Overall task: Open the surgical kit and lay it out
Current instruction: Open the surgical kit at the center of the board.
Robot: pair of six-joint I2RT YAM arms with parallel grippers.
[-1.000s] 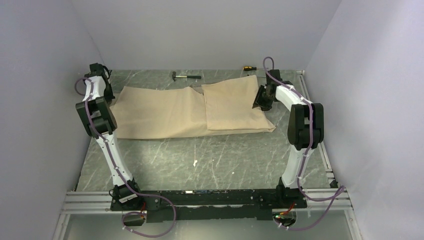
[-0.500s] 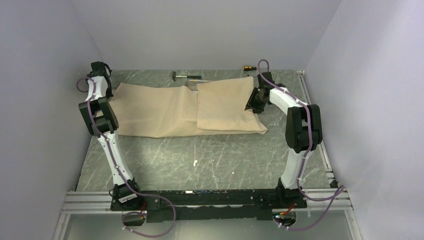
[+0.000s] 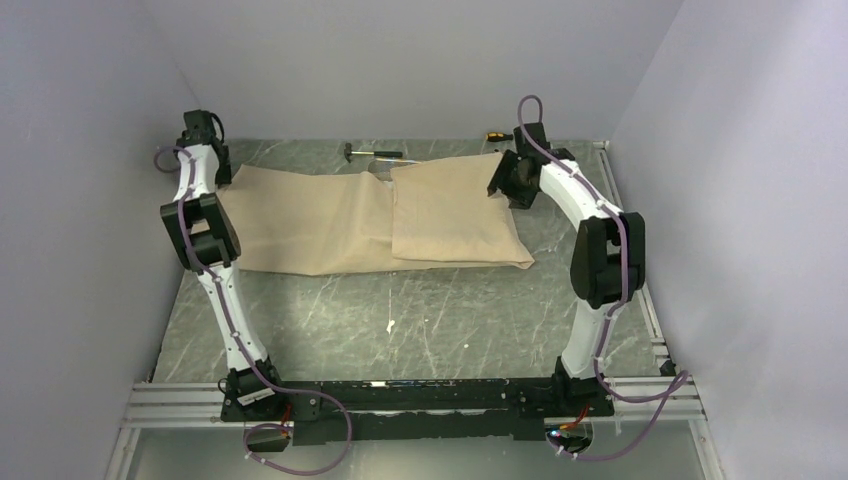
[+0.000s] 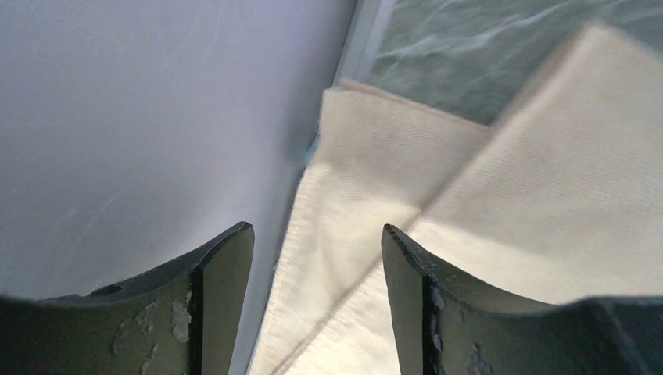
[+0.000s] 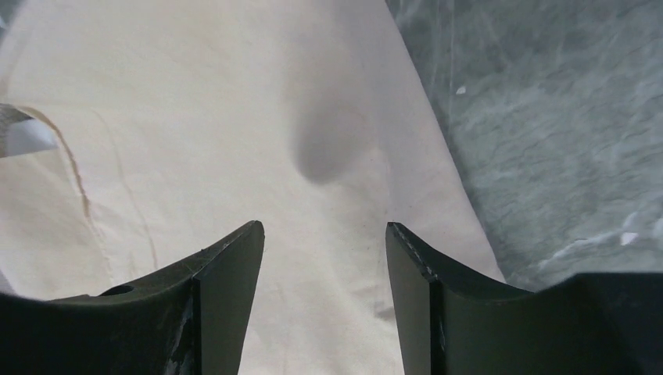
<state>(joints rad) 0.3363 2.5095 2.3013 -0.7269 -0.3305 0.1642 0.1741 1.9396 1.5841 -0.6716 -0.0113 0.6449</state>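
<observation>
The beige wrap cloth (image 3: 330, 215) hides whatever it covers; both wrist views crop it, and the screwdriver (image 3: 493, 135) is tiny.

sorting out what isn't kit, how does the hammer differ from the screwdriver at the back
The hammer has a black handle; the screwdriver has a yellow one. The hammer looks longer than the screwdriver. The hammer lies left, just beyond the far edge of the wrap cloth; the screwdriver lies farther back, near the right arm. Both lie flat on the table, untouched.
</observation>
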